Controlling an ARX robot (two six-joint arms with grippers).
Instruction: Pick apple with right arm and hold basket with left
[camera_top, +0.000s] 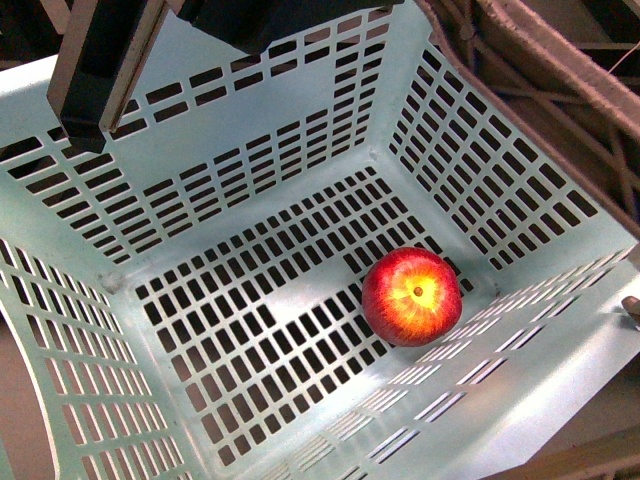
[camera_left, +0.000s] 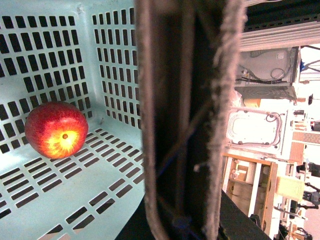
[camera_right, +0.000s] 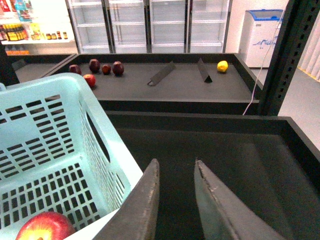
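Red apple (camera_top: 411, 296) alone in mint-green basket (camera_top: 215, 45)

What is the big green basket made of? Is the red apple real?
The pale mint-green slotted basket looks like smooth moulded plastic, with neat identical slots. The round red apple has glossy, yellow-blushed skin; real or imitation, the pictures cannot tell.
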